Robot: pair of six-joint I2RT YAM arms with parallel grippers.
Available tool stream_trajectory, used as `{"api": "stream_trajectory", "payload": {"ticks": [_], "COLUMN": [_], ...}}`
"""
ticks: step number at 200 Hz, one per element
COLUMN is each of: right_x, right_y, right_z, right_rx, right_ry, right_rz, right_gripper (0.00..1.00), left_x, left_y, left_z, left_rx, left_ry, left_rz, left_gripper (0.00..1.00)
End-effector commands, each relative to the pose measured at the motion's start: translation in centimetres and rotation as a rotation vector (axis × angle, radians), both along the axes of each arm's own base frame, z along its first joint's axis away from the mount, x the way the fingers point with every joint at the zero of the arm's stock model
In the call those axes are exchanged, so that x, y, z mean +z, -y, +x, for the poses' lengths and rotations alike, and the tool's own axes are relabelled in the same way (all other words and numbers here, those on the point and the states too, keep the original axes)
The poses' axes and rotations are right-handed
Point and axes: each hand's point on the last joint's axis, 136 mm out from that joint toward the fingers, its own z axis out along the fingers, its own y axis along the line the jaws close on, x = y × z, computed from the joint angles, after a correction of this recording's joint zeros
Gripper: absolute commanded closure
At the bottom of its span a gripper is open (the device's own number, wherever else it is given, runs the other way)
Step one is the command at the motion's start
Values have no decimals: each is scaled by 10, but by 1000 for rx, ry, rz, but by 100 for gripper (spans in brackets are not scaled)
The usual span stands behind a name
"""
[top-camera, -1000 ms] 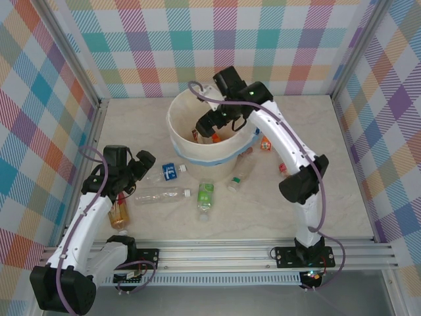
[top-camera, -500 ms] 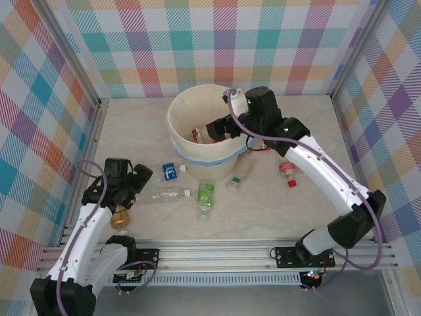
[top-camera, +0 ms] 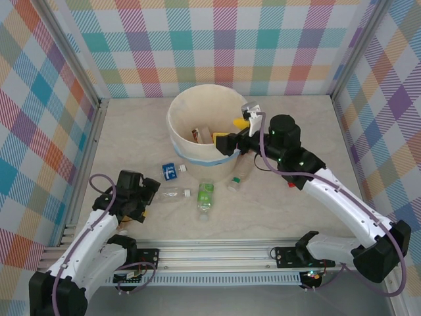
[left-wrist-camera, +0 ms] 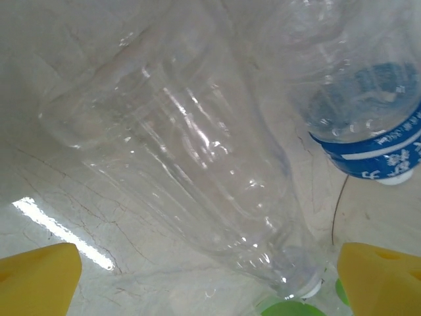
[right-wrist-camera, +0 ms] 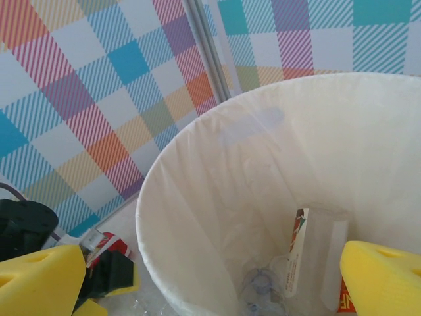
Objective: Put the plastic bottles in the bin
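Observation:
The bin (top-camera: 176, 141), a big cream bucket with a light-blue band, stands at the middle back. My right gripper (top-camera: 232, 132) hangs open and empty over its right rim. From the right wrist, the liner (right-wrist-camera: 217, 197) shows a bottle with an orange-red label (right-wrist-camera: 314, 253) standing inside. Low at the front left, my left gripper (top-camera: 150, 194) is open, its yellow pads (left-wrist-camera: 36, 280) on either side of a clear, label-less bottle (left-wrist-camera: 197, 164) lying on the table, apart from it. A blue-labelled bottle (left-wrist-camera: 368, 135) lies just beyond.
More bottles lie in front of the bin: a blue-labelled one (top-camera: 172, 170), a green-labelled one (top-camera: 206, 195) and a clear one with a green cap (top-camera: 238, 172). A small red piece (top-camera: 291, 184) sits to the right. Checked walls (top-camera: 39, 131) enclose the table.
My right gripper has drawn back from inside the bin to its right rim as the arm swung out to the right. The left gripper has dropped nearer, down to the clear bottle.

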Motion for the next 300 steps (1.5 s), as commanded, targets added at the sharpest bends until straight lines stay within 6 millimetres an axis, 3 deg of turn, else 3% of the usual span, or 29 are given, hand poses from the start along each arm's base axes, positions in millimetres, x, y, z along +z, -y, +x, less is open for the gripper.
{"api": "stream_trajectory", "payload": {"ticks": [1,36,118,158,188,208,216,300], "right_x": [27,24,19,16,15,15,14,12], "right_y": [1,4,7,6,7,7,7,6], "right_z": [-9,-12,-12,-11,-10,-10,-10,-4], "right_rx": [28,23,10,7,2,-1,-2,-20], "right_ry": [74,61,63,57,54,53,52,52], "right_rz": [75,71,74,72,71,70,69,74], "right_gripper": [0,0,0,0,0,0,0,0], "left_x": [-9,-17,-28,-40,-36,-22,-21,29], "left_y": [2,-2,-8,-10,-8,-10,-13,-22], "left_z": [6,15,28,29,38,43,36,9], "left_rx": [129,224,268,279,255,197,168,-60], "left_ry": [6,63,83,54,93,136,116,231], "left_rz": [-73,-113,-84,-60,-57,-10,31,159], "left_gripper": [0,0,3,12,27,39,42,47]}}
